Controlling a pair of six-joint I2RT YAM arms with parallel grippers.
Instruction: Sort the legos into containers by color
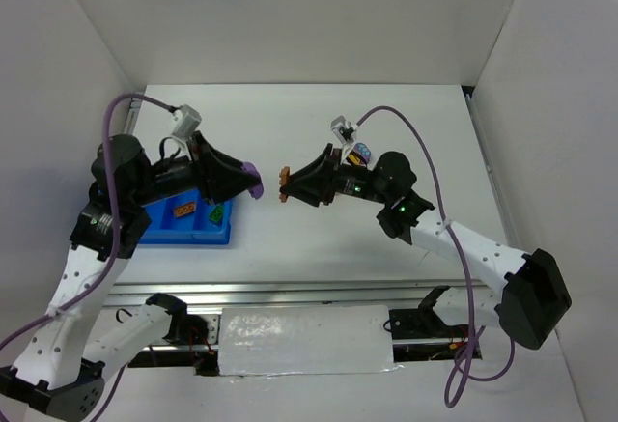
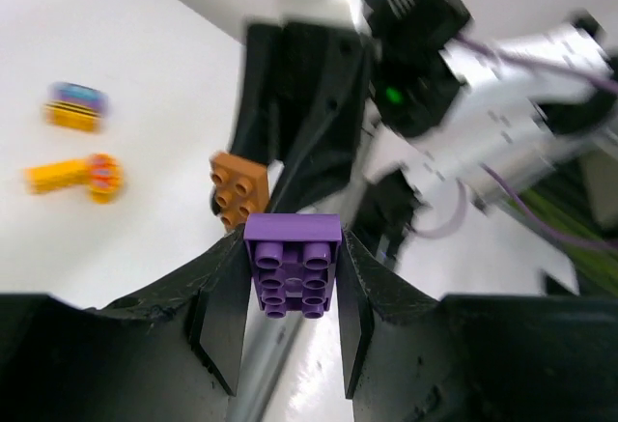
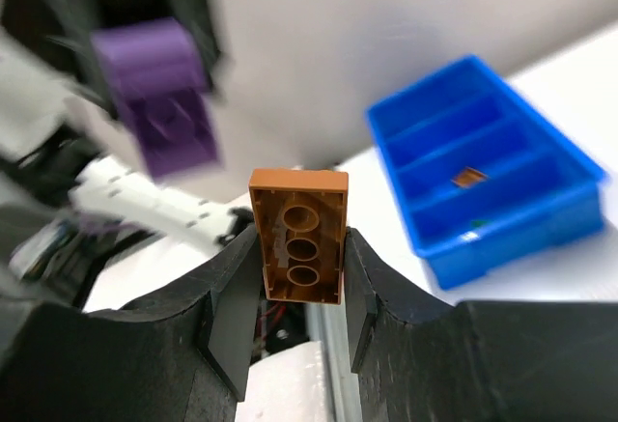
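Nearest, at the table's left, we see the tray point(image 1: 179, 237) with an orange lego point(image 1: 185, 210) and a green lego point(image 1: 218, 215) in separate compartments. Above mid-table, the left gripper point(image 2: 293, 282) clamps a purple brick point(image 2: 293, 266) and the right gripper point(image 3: 297, 248) pinches an orange plate point(image 3: 299, 239), tips facing, close but apart. Farther back, a yellow lego point(image 2: 72, 176) and a striped lego point(image 2: 75, 108) lie blurred on the table.
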